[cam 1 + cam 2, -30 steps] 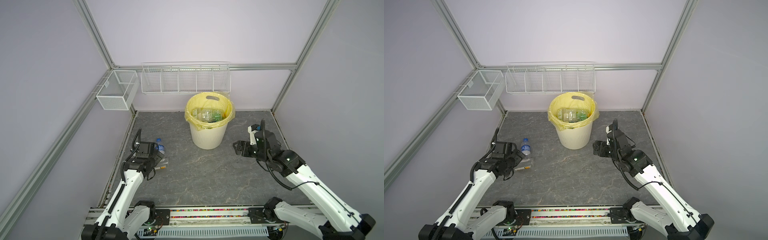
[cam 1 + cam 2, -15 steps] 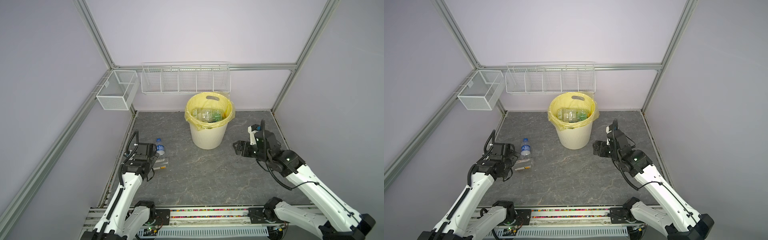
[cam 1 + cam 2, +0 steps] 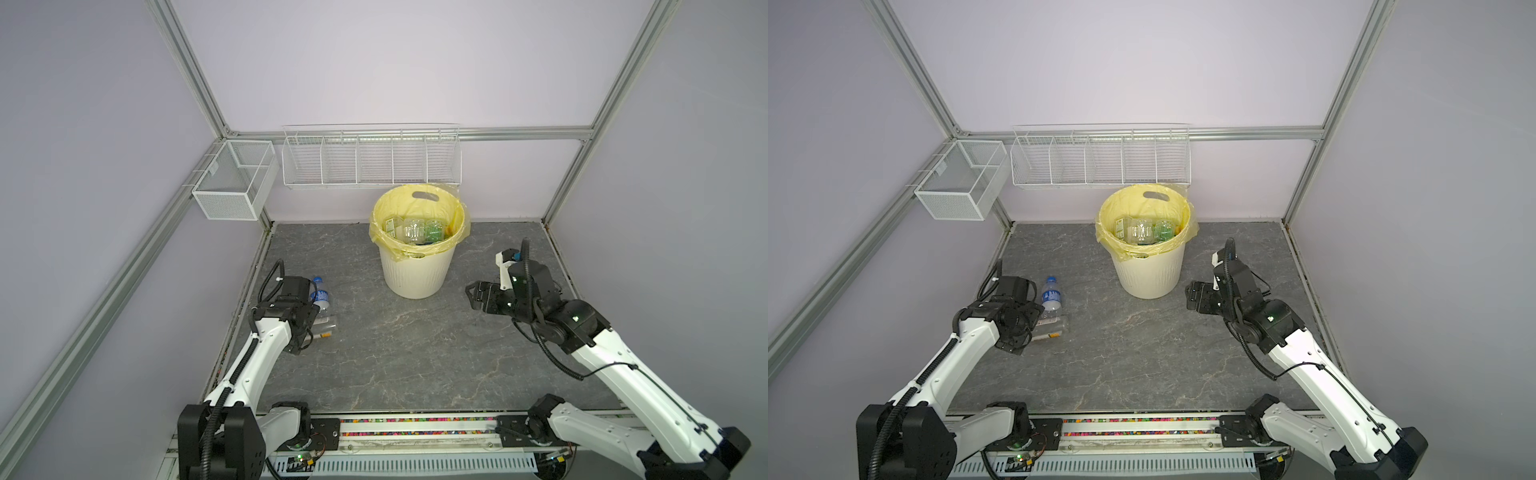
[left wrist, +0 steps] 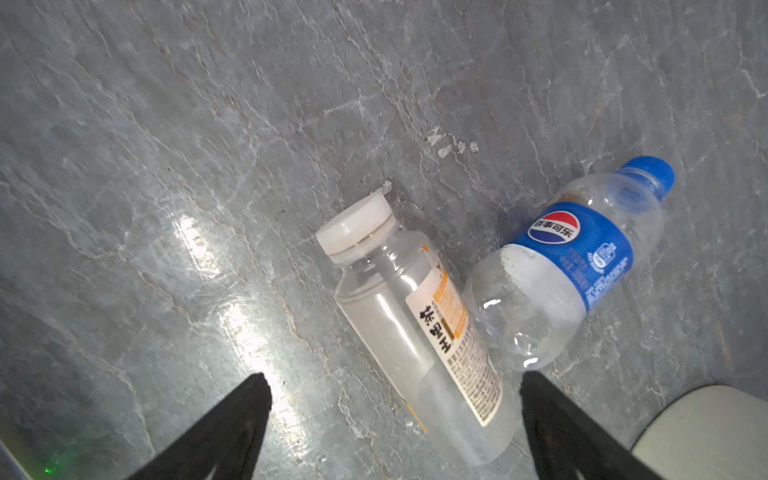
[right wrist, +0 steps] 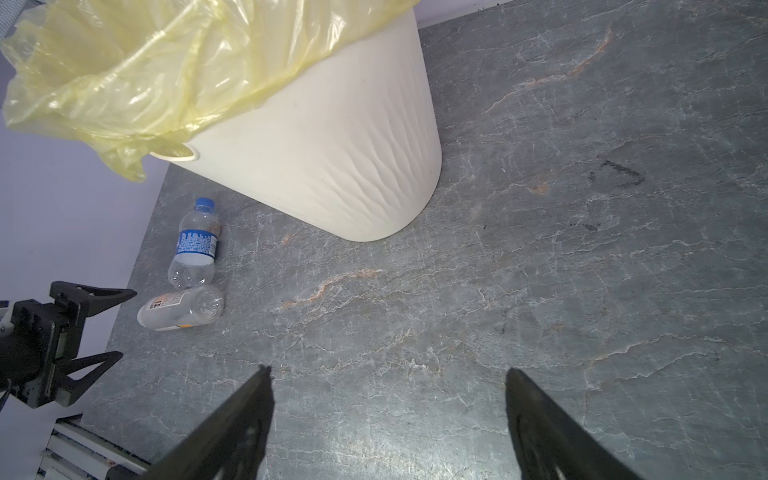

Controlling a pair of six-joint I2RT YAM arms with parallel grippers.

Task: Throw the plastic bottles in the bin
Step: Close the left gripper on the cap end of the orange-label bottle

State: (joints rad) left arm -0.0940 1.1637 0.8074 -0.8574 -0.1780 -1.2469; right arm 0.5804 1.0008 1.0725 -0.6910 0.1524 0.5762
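Grey tabletop (image 3: 415, 353), left edge: white-capped bottle (image 4: 415, 332) touching blue-labelled bottle (image 4: 573, 266). Left gripper (image 4: 392, 376), jaws spread, above the former; best closed across its middle. Right gripper (image 5: 386, 370) spread, empty.

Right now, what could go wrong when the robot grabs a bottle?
1. The open left hand points at the white-cap bottle, and the blue-cap bottle lies right beside it; the hand might knock that one away.
2. Both lie on their sides, so a squeezed one could roll or slip out.
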